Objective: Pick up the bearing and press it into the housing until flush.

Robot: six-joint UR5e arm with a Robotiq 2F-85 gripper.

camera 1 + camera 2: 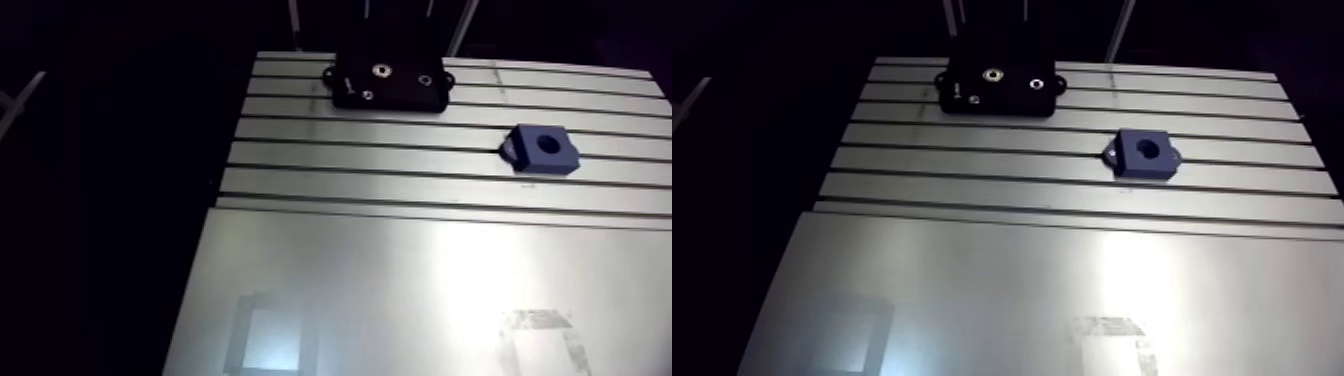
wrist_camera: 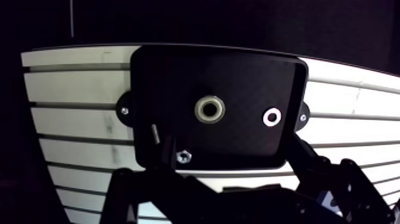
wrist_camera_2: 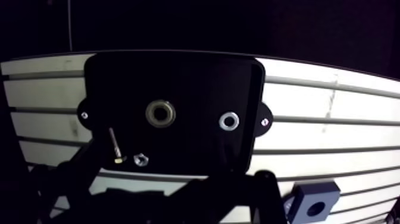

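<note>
Black tray [image 2: 238, 71] holds metal rings [image 2: 210, 109]; blue housing [image 1: 541, 149] lies apart

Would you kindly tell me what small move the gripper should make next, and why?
Probably ease the gripper forward and down over the bearing: the gripper is open and empty, the bearing lies in the black tray just ahead of it, and the blue housing has an unfilled bore.

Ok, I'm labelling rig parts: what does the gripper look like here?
The gripper shows only in the wrist view: two black fingers built of angular, jointed links. No markings or cables can be made out on it.
</note>
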